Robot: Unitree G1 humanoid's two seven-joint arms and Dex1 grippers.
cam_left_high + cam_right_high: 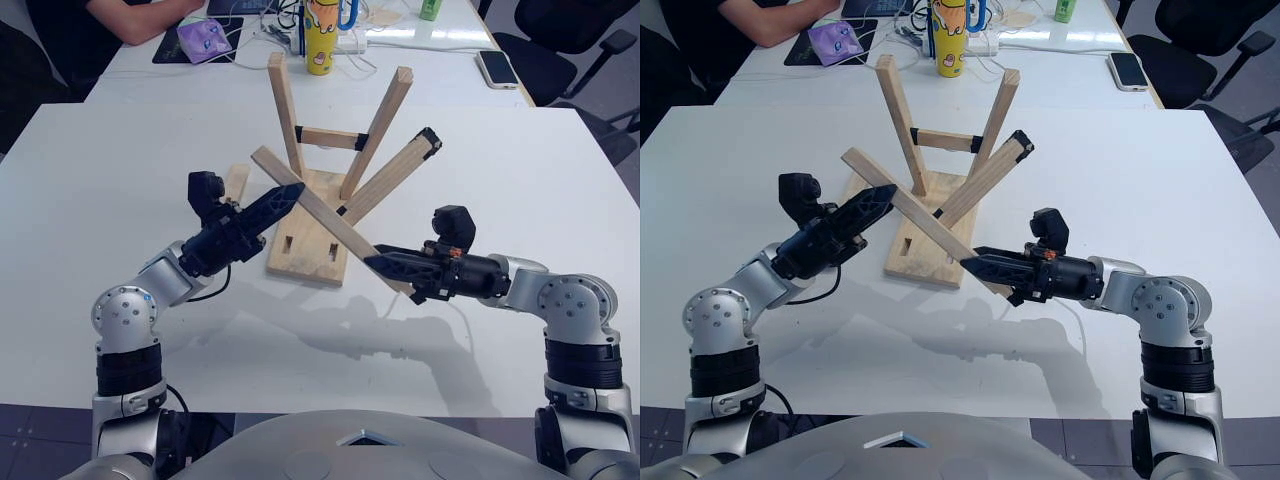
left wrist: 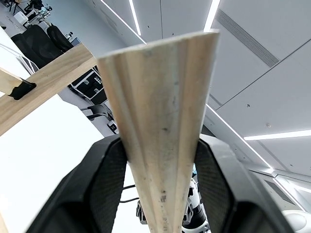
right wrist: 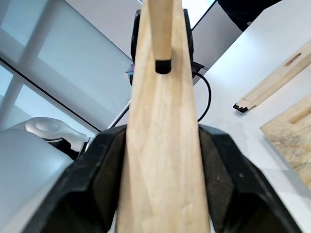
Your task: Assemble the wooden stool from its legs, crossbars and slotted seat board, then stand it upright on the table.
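Your left hand (image 1: 286,196) and right hand (image 1: 374,262) both squeeze the long pale wooden leg (image 1: 322,213) between them, just over the flat slotted wooden seat board (image 1: 303,258), so let go with your right hand and keep hold of it with your left.

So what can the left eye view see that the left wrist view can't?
Left eye view: the whole table, with the seat board lying flat, two legs sticking up from it joined by a crossbar, the yellow cup behind, and the right end effector gripping one end of the wooden stick.
Left wrist view: the ceiling lights overhead.
Both: the wooden stick clamped in the left end effector.
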